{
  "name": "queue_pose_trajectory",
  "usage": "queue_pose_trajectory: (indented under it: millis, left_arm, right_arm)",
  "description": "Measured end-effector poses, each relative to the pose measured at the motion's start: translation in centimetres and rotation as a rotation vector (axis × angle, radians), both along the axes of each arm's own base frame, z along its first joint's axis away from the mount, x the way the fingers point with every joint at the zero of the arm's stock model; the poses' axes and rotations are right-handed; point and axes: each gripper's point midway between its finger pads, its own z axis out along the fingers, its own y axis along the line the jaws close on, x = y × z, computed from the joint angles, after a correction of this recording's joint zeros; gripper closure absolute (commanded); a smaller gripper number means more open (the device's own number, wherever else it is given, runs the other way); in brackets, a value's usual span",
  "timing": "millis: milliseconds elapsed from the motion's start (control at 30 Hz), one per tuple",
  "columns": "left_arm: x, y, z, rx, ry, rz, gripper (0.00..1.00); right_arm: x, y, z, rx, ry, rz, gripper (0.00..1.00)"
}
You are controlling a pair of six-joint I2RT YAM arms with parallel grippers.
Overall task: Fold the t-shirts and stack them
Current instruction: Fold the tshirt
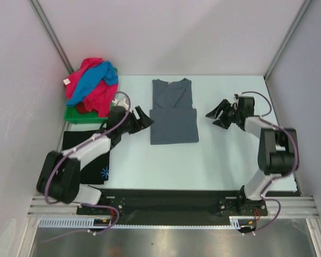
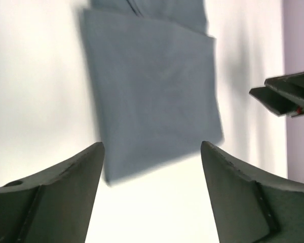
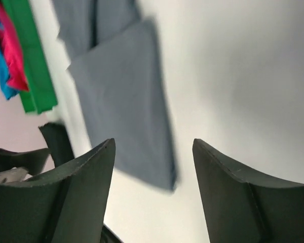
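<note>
Far left: pink and blue t-shirts heaped on green tray. Black t-shirt lies flat, partly under the left arm. Left gripper spread, empty, just beside slate-grey t-shirt, which lies mid-table, partly folded. Right gripper spread, empty, apart from the slate-grey t-shirt's right edge.

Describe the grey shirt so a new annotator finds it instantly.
On the white table, look at the middle. The grey t-shirt lies flat there, partly folded, collar toward the far wall. It is plain slate-grey, unlike the pink-and-blue heap on the green tray or the black shirt at left.
</note>
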Motion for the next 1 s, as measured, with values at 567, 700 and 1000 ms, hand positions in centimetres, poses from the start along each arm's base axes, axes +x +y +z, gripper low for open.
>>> queue_pose_trajectory:
  millis: [567,700,1000]
  left_arm:
    - [-10.5,1.3,-8.4,-0.202,0.325,0.487,0.29]
    - [-8.4,-0.5,-8.6,-0.277,0.415,0.586,0.33]
    - [-6.4,-2.6,-9.2,-0.406,0.532,0.704,0.4]
  right_arm:
    - [-14.8,6.7,-2.0,0.057,-0.009,-0.175,0.35]
    - [-13.3,7.1,-2.3,0.074,-0.032,-0.26,0.39]
    - [-11.7,7.3,-3.8,0.104,-0.011,-0.339,0.39]
